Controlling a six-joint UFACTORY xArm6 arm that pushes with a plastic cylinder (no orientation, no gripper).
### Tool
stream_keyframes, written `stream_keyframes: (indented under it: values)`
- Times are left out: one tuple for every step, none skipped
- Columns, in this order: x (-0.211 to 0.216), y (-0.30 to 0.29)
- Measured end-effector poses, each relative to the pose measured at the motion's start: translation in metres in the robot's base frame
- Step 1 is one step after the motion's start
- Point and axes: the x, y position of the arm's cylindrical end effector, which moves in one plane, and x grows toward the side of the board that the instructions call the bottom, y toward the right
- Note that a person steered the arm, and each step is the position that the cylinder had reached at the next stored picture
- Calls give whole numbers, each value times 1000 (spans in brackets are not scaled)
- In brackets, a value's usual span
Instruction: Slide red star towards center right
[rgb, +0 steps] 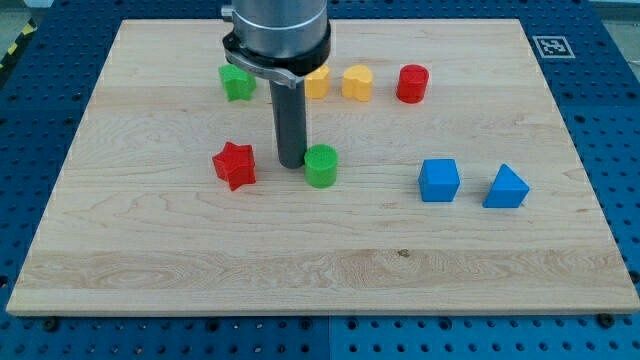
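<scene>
The red star lies left of the board's middle. My tip rests on the board between the red star and a green cylinder. It touches or nearly touches the cylinder's left side. A gap separates it from the star's right side. The rod rises from there to the arm's body at the view's top.
A green star sits at the upper left. A yellow block, partly behind the arm, a yellow block and a red cylinder form a row at the top. A blue cube and a blue block lie at right.
</scene>
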Motion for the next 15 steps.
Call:
stream_keyframes:
  values:
    - [9, 19]
    - [10, 32]
    - [17, 25]
    - [25, 21]
    - [34, 19]
    - [47, 5]
    - [49, -26]
    - [49, -49]
    - [48, -67]
    - [53, -67]
    - [52, -66]
    - [40, -81]
    - [29, -108]
    - [21, -117]
    - [21, -103]
